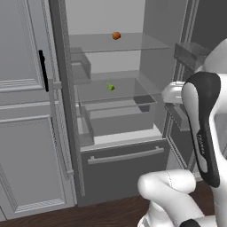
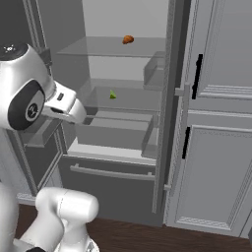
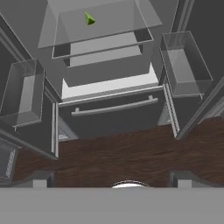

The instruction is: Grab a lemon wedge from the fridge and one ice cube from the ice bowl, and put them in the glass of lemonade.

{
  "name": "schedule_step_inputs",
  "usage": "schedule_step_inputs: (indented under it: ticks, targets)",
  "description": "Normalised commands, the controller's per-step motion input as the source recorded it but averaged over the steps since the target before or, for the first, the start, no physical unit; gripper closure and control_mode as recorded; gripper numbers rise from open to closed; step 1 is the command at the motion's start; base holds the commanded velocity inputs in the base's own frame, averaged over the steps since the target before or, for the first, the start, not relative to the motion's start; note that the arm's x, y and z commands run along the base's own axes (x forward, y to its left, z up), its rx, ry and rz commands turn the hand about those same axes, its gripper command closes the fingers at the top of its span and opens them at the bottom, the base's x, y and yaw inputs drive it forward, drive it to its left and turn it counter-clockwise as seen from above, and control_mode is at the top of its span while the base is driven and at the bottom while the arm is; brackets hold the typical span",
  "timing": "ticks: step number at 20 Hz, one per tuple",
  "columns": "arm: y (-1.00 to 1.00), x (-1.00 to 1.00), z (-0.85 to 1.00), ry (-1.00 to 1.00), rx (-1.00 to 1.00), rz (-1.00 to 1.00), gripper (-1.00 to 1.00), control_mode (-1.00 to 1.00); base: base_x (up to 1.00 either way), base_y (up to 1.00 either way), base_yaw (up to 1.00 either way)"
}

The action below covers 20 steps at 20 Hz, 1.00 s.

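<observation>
- Hanging in front of the open fridge (image 1: 66,111), the end effector (image 3: 112,186) is released, jaws spread wide and nothing between them; I would guess it is held back and high so its camera can look down over the shelves before reaching in.
- Nearest below it runs the dark wooden floor (image 3: 122,153), then the shut bottom drawer (image 1: 125,168) with its long bar handle.
- Both upper doors stand swung out to the sides, their clear door bins (image 3: 183,63) out of the way, which leaves a free path to the middle.
- Farther in, the lemon wedge (image 1: 110,87) lies alone on the middle glass shelf (image 1: 124,95), about halfway back and well apart from the end effector.
- From the hand view the wedge's thin tip seems to point towards the fridge's rear; it is too small to judge its long axis with confidence.
- Farthest and highest, a small orange fruit (image 1: 116,35) sits on the top shelf, not wanted here.
</observation>
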Motion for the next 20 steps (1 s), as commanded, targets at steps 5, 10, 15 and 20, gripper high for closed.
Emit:
schedule_step_inputs:
  ticks: [5,10,15,20]
  targets:
    - [0.0,-0.17,-0.11,-0.01,0.0,0.0,-1.0,-1.0,0.0,0.0,0.0]
    - [0.13,-0.24,-0.01,-0.03,0.0,0.02,-1.0,-1.0,0.0,0.0,0.0]
    - [0.0,0.0,0.0,0.0,0.0,0.0,-1.0,1.0,0.62,0.13,0.0]
    - [0.0,0.0,0.0,0.0,0.0,0.0,-1.0,1.0,1.0,-0.01,0.0]
